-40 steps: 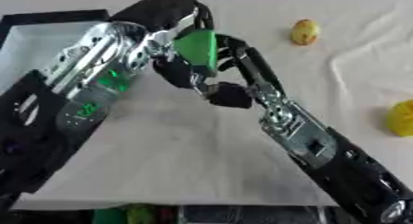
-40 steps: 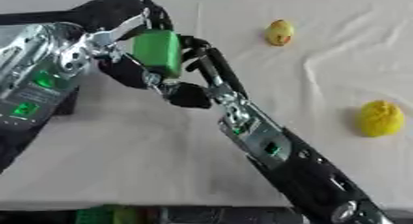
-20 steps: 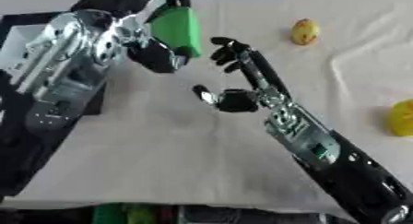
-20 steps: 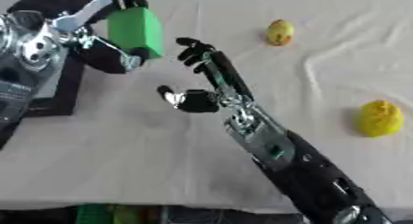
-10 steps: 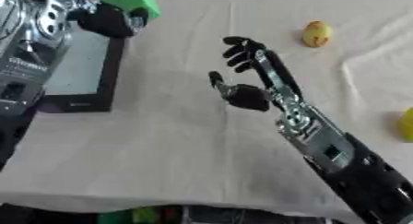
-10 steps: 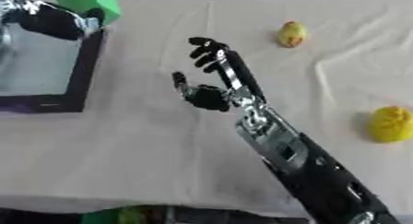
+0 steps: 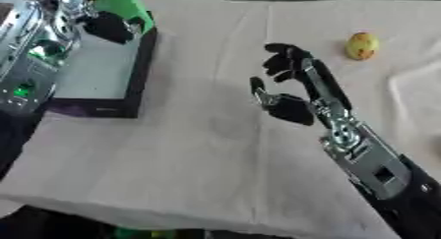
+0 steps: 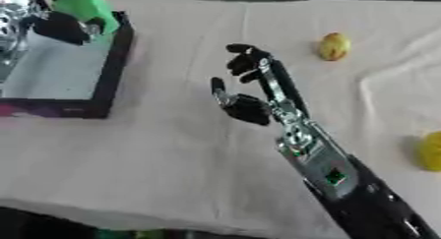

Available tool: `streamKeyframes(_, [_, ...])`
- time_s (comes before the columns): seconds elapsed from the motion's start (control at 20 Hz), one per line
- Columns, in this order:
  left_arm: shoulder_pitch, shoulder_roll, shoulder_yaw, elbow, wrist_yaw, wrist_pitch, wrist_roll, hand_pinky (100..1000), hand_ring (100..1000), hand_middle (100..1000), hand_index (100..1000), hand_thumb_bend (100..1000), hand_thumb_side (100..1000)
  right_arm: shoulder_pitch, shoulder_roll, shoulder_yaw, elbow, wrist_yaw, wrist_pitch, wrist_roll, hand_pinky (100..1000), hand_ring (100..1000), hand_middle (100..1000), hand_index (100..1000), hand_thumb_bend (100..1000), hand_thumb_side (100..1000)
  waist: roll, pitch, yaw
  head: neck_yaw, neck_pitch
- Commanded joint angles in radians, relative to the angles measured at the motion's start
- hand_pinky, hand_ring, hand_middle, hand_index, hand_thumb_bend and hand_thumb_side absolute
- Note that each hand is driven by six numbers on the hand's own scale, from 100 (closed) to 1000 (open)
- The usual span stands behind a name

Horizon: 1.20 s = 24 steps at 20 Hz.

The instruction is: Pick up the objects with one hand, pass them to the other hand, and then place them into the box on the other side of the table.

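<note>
While the left robot hand (image 7: pixel 103 24) sits over the far-right corner of the black-walled shallow box (image 7: pixel 141 61) w/ a pale floor, I see its fingers curled round a bright green block (image 7: pixel 125 6), so the block is held above the box's inner edge, not lying on the floor of it. Can't tell if the block touches the box rim. Box is at the left side of the worktop (image 7: pixel 198 149), which is covered w/ a cream cloth.

My right robot hand (image 8: pixel 250 93) is mid-worktop, well apart from the box, palm turned toward the left, fingers loosely curled, half open, thumb sticking out to the side; it holds nothing. Its black-and-silver forearm runs down to the lower right corner.

Far right of that hand, a small yellow egg-shaped thing w/ a reddish patch (image 7: pixel 362 45) lies on the cloth, clear of both hands. In the right eye view, a second yellow rounded thing (image 8: pixel 430 151) shows at the right edge, partly cut off, near the forearm but not touching it.
</note>
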Motion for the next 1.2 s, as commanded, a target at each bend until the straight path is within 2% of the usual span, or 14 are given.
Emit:
streamKeyframes(0.05, [-0.010, 0.042, 0.019, 0.042, 0.034, 0.020, 0.039, 599, 500, 270, 455, 100, 130, -0.016, -0.017, -0.009, -0.031, 0.000, -0.001, -0.002, 648, 672, 631, 822, 237, 161, -0.001, -0.013, -0.003, 0.020, -0.016])
streamKeyframes(0.6, [-0.010, 0.030, 0.025, 0.286, 0.043, 0.010, 0.125, 636, 541, 337, 523, 100, 102, -0.020, -0.020, -0.012, -0.064, -0.018, -0.004, -0.028, 641, 660, 623, 812, 239, 154, -0.004, -0.011, -0.017, 0.045, -0.025])
streamKeyframes(0.75, [-0.012, 0.024, 0.033, 0.340, 0.043, 0.010, 0.154, 650, 558, 372, 554, 138, 100, -0.020, -0.021, -0.012, -0.072, -0.021, -0.003, -0.031, 641, 658, 622, 811, 240, 153, -0.004, -0.011, -0.019, 0.050, -0.028])
streamKeyframes(0.8, [-0.012, 0.022, 0.035, 0.358, 0.044, 0.009, 0.162, 660, 571, 400, 579, 157, 100, -0.021, -0.021, -0.012, -0.074, -0.022, -0.002, -0.031, 641, 658, 622, 811, 240, 154, -0.004, -0.011, -0.020, 0.051, -0.029])
streamKeyframes(0.9, [-0.012, 0.018, 0.039, 0.386, 0.051, 0.006, 0.175, 695, 623, 514, 676, 215, 100, -0.021, -0.022, -0.012, -0.078, -0.024, -0.002, -0.032, 641, 657, 621, 810, 241, 150, -0.004, -0.011, -0.021, 0.050, -0.029])
streamKeyframes(1.0, [-0.012, 0.017, 0.040, 0.405, 0.058, -0.001, 0.184, 747, 703, 589, 777, 282, 277, -0.021, -0.023, -0.012, -0.080, -0.025, -0.002, -0.033, 640, 655, 621, 810, 240, 150, -0.005, -0.011, -0.021, 0.049, -0.028])
streamKeyframes(1.05, [-0.012, 0.016, 0.041, 0.413, 0.060, -0.004, 0.190, 749, 704, 589, 786, 301, 324, -0.021, -0.023, -0.012, -0.081, -0.026, -0.002, -0.033, 640, 655, 620, 810, 238, 151, -0.005, -0.011, -0.021, 0.049, -0.028])
streamKeyframes(1.1, [-0.013, 0.015, 0.044, 0.421, 0.066, -0.004, 0.198, 751, 708, 593, 808, 335, 410, -0.020, -0.023, -0.012, -0.081, -0.026, -0.002, -0.033, 640, 654, 620, 809, 238, 151, -0.005, -0.012, -0.020, 0.049, -0.028])
streamKeyframes(1.2, [-0.015, 0.009, 0.054, 0.440, 0.088, 0.000, 0.221, 773, 740, 627, 839, 402, 501, -0.020, -0.022, -0.012, -0.082, -0.028, -0.002, -0.033, 640, 654, 619, 809, 236, 152, -0.005, -0.012, -0.020, 0.047, -0.027])
